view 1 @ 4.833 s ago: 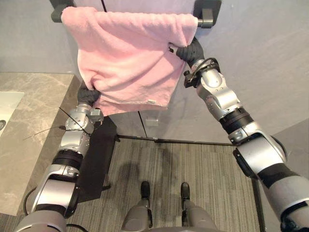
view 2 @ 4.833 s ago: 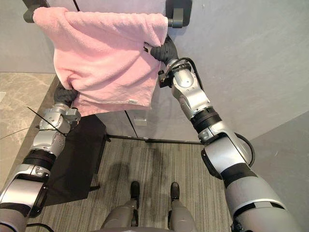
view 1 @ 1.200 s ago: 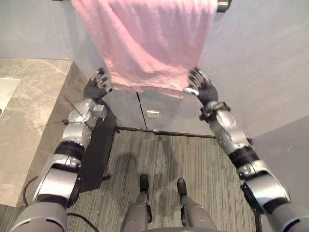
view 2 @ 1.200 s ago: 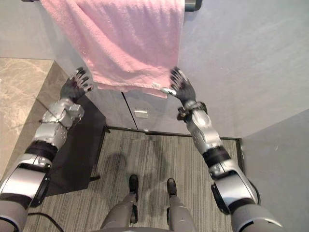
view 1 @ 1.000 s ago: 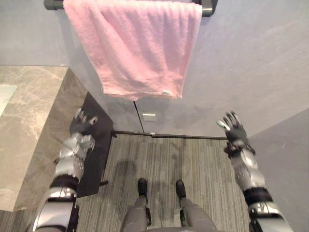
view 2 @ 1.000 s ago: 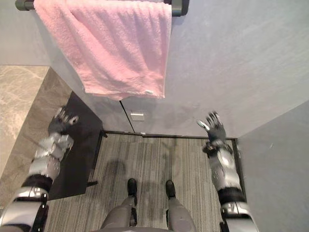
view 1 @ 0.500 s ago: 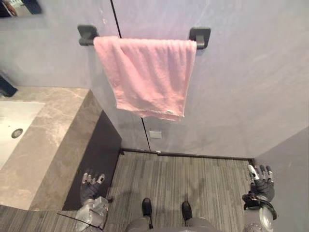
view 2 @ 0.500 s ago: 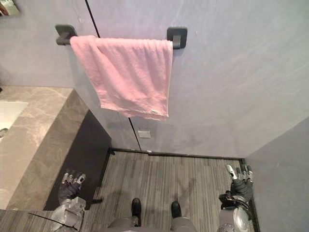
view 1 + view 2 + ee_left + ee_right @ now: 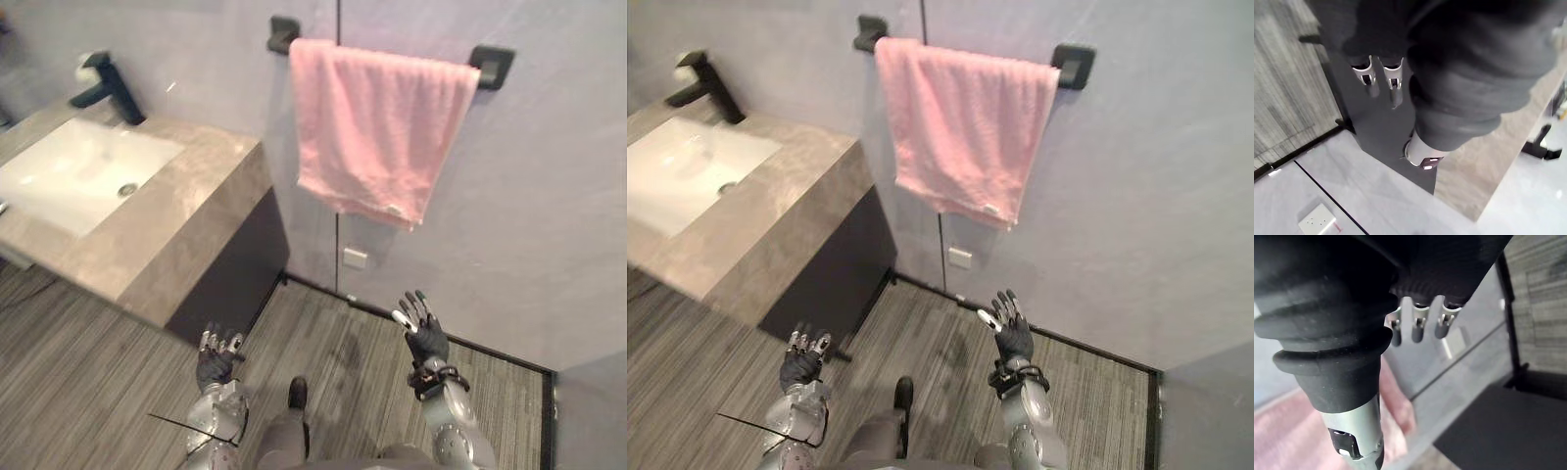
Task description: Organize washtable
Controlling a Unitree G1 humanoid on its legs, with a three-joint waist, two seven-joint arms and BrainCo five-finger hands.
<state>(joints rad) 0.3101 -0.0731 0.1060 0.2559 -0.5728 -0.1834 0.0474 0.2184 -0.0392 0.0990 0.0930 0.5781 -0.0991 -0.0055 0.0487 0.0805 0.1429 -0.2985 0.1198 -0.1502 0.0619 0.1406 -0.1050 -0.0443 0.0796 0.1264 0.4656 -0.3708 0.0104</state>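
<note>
A pink towel hangs spread over a dark wall rail, its lower hem slanting down to the right and a small label at one corner. Left of it stands the grey stone washtable with a white basin and a black tap. My left hand is low over the floor beside the washtable's dark cabinet, fingers straight and empty. My right hand is raised below the towel, well apart from it, fingers spread and holding nothing. In the right wrist view the pink towel shows past the straight fingers.
A grey wall with a black vertical seam and a white socket plate lies behind the towel. The dark cabinet front drops below the counter. Striped wood floor spreads ahead, with a dark skirting line along the wall.
The view has pulled back and swung left, bringing the basin and tap into sight. Both hands are now open and empty; the right one now stands lower. The towel hangs free now.
</note>
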